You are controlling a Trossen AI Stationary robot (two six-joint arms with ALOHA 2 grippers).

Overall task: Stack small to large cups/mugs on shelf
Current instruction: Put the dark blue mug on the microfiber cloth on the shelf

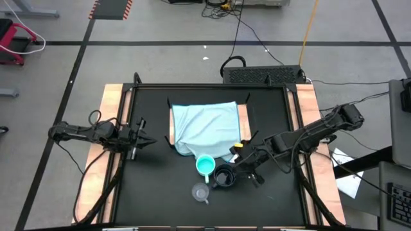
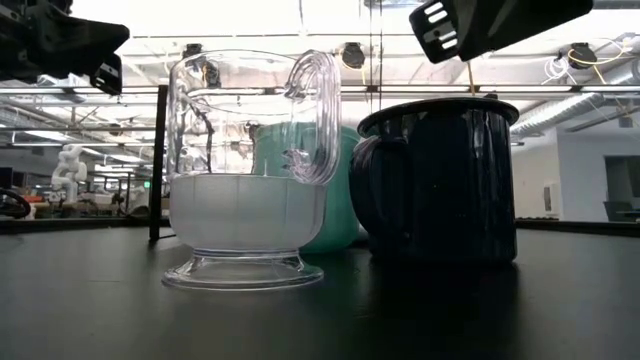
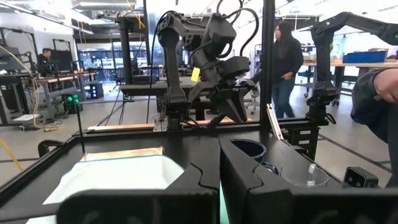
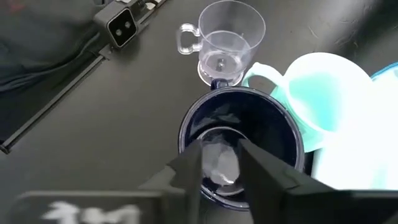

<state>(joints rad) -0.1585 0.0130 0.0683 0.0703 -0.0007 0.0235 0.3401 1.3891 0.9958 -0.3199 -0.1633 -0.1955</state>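
A black mug (image 1: 223, 176) with a handle stands on the black table near the front. A turquoise cup (image 1: 205, 165) stands just left of it, by the shelf's near edge. A small clear cup (image 1: 201, 192) with a handle and a foot stands nearer the front. The shelf (image 1: 205, 128), draped in pale blue cloth, lies at the table's middle. My right gripper (image 4: 221, 165) is open and hovers over the mug's mouth (image 4: 239, 134); the low view shows this gripper (image 2: 480, 25) above the rim. My left gripper (image 1: 149, 141) is shut and empty at the table's left.
Wooden side rails (image 1: 110, 122) run along the table's left and right. A dark grid box (image 1: 263, 75) sits behind the far edge. People stand in the room beyond the table (image 3: 286, 59). The three vessels stand close together (image 2: 340, 200).
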